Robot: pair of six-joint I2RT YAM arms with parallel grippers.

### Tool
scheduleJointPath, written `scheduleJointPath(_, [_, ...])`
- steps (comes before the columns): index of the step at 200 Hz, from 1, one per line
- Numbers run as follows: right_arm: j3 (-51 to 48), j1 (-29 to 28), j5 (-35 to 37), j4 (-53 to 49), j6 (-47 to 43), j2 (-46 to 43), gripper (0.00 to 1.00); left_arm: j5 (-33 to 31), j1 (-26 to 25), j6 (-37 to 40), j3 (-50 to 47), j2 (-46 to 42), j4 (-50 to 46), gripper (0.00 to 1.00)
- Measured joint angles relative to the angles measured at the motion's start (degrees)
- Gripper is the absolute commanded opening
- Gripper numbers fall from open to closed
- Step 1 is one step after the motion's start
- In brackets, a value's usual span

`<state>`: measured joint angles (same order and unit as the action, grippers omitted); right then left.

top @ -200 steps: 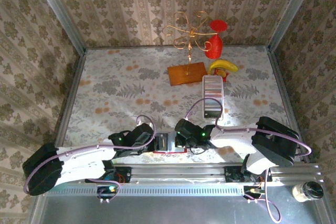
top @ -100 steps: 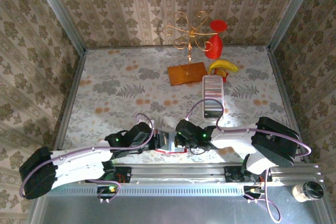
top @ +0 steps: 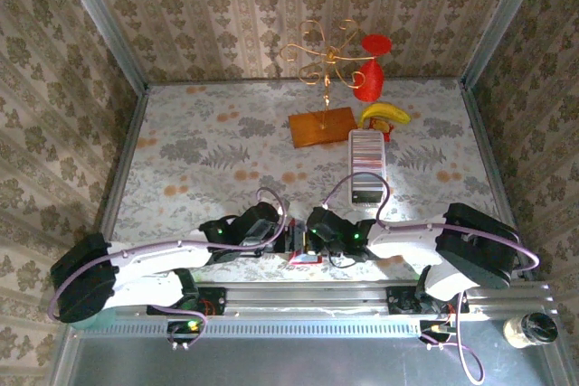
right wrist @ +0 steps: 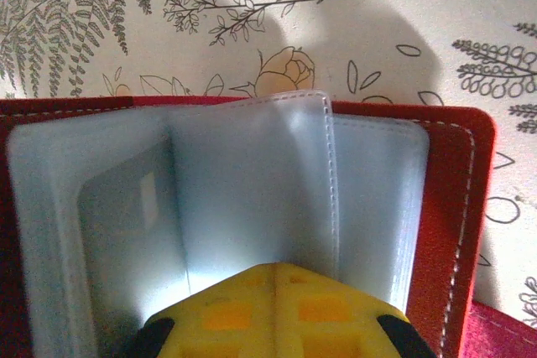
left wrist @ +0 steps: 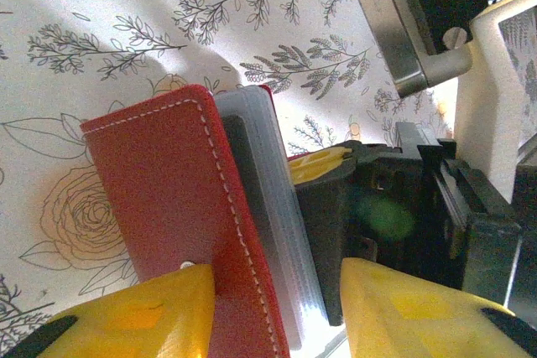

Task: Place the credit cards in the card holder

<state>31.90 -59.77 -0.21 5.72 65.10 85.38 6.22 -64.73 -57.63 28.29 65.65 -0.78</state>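
Observation:
The red card holder (top: 306,258) lies open at the table's front edge, between the two arms. In the left wrist view its red cover (left wrist: 159,199) stands raised, with the grey-blue pockets (left wrist: 268,215) behind it. My left gripper (left wrist: 277,278) is open and straddles the cover and pockets. One yellow finger (left wrist: 143,316) touches the cover, while the other stands apart. My right gripper (right wrist: 289,267) is shut, and its tip presses among the pocket leaves (right wrist: 252,190). A greyish card shape (right wrist: 126,232) shows through one pocket. The credit cards (top: 367,146) stand in a row in the long white tray (top: 382,178).
At the back stand an orange-brown stand base (top: 323,127) with a gold wire tree (top: 321,61), a red goblet (top: 371,74) and a banana (top: 384,115). The metal rail (top: 298,296) runs just in front of the card holder. Patterned walls close three sides.
My left arm has swung right, bringing its gripper up to the card holder, and its jaws have narrowed. The right gripper has stayed shut on the pockets, shifting only slightly.

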Motion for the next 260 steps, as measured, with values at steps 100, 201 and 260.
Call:
scheduleJointPath(100, [-2.10, 0.00, 3.52, -6.19, 0.74, -11.52, 0.23, -1.25, -0.24, -0.72, -0.02, 2.38, 2.84, 0.38])
scheduleJointPath(201, [-1.97, 3.13, 10.99, -31.12, -3.08, -30.14, 0.31, 0.11, -0.46, -0.66, 3.80, 10.51, 4.33, 0.37])
scheduleJointPath(260, [-2.38, 5.88, 9.42, -33.59, -3.89, -32.44, 0.32, 1.51, -0.50, -0.70, 5.22, 16.35, 5.55, 0.25])
